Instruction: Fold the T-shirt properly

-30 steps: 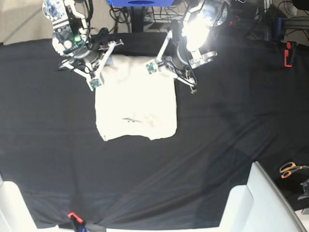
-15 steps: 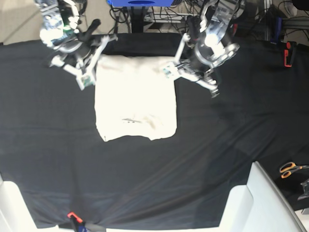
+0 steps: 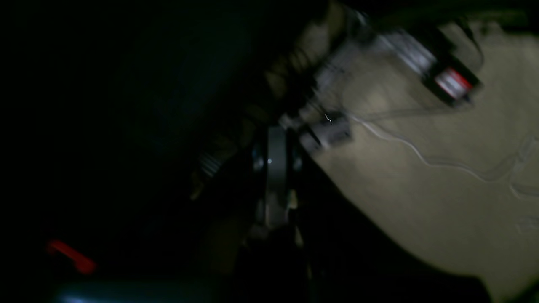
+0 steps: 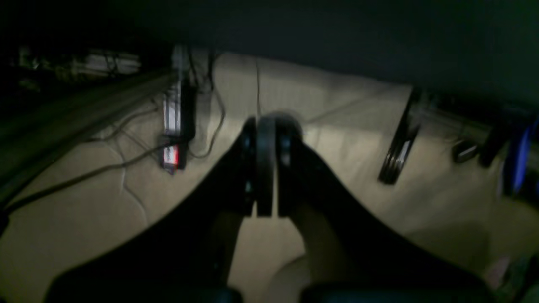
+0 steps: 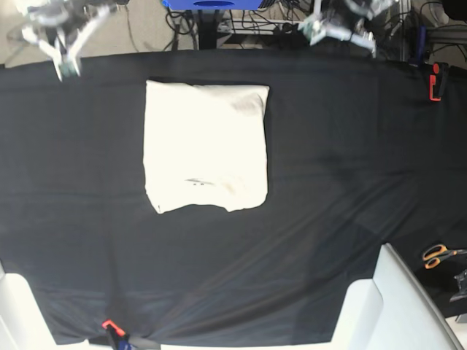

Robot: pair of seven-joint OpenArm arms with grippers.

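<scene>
The cream T-shirt (image 5: 206, 146) lies folded into a flat rectangle on the black table cloth (image 5: 328, 182), left of centre, with nothing touching it. My right gripper (image 5: 68, 67) hangs at the far left corner, well clear of the shirt. In the right wrist view its fingers (image 4: 264, 126) are pressed together and empty, over beige floor and cables. My left gripper (image 5: 316, 28) is at the back edge on the right, also away from the shirt. The left wrist view is dark and blurred; there the left gripper (image 3: 276, 139) looks shut with nothing in it.
Orange-handled scissors (image 5: 438, 254) lie at the right edge. A red clamp (image 5: 435, 80) grips the cloth at the far right, and a red clip (image 5: 109, 325) sits at the front edge. White blocks (image 5: 398, 306) stand at both front corners. Cables cover the floor (image 4: 126, 202) behind.
Both arms have pulled up and away from the shirt's far edge, out to the back of the table. The shirt now lies free, its far edge flat.
</scene>
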